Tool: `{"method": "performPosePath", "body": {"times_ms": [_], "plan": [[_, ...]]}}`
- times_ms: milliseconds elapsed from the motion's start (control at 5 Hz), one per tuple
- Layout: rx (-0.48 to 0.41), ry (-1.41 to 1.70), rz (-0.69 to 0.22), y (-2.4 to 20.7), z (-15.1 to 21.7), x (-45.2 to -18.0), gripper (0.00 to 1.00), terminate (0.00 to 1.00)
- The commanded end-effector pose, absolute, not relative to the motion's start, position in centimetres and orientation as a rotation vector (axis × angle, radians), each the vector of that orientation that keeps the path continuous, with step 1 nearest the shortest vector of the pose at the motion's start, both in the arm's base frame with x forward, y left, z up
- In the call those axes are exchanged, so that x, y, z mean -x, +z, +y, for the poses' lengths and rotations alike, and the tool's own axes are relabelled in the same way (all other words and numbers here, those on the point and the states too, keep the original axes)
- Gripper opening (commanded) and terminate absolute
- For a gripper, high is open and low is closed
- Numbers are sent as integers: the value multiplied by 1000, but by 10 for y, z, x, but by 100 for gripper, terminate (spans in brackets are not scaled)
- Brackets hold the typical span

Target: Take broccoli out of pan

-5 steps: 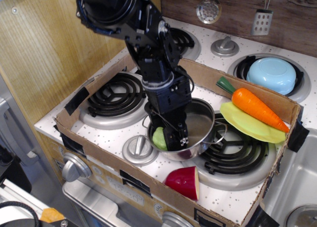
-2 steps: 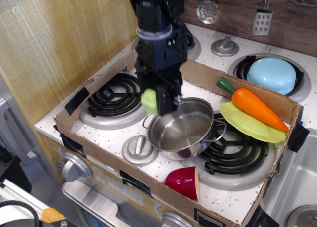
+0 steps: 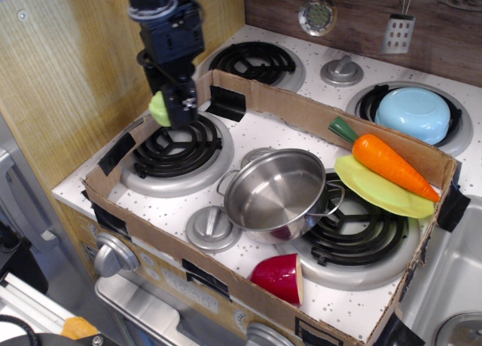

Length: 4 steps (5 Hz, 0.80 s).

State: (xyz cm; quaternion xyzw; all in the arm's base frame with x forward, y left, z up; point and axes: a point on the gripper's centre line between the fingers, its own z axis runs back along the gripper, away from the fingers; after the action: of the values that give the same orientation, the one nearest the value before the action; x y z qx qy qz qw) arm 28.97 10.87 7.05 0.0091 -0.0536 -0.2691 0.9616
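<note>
My gripper (image 3: 172,111) is shut on the light-green broccoli (image 3: 159,108) and holds it in the air above the front-left burner (image 3: 176,147), left of the pan. The pan (image 3: 277,194), a shiny steel pot with wire loop handles, stands in the middle of the cardboard tray and shows only its mirror-like inside. The black arm comes down from the top left.
A cardboard tray wall (image 3: 294,108) rings the stove top. A carrot (image 3: 390,163) lies on a yellow-green plate (image 3: 376,191) at the right. A light-blue bowl (image 3: 413,114) sits on the back-right burner. A red wedge (image 3: 279,277) lies at the front. A wooden wall stands at the left.
The gripper has lifted the broccoli out of the pan and carried it left and back, over the front-left burner. The pan has stayed in place.
</note>
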Motion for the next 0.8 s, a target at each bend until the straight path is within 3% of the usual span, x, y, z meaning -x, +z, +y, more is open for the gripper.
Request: {"method": "performPosePath", "body": {"times_ms": [0, 200, 400, 600], "plan": [[-42, -572, -196, 63, 127, -309, 0, 0], [-17, -560, -205, 51, 123, -309, 0, 0], [-22, -555, -218, 47, 122, -309, 100, 0], [-55, -549, -221, 52, 120, -310, 100, 0]]}}
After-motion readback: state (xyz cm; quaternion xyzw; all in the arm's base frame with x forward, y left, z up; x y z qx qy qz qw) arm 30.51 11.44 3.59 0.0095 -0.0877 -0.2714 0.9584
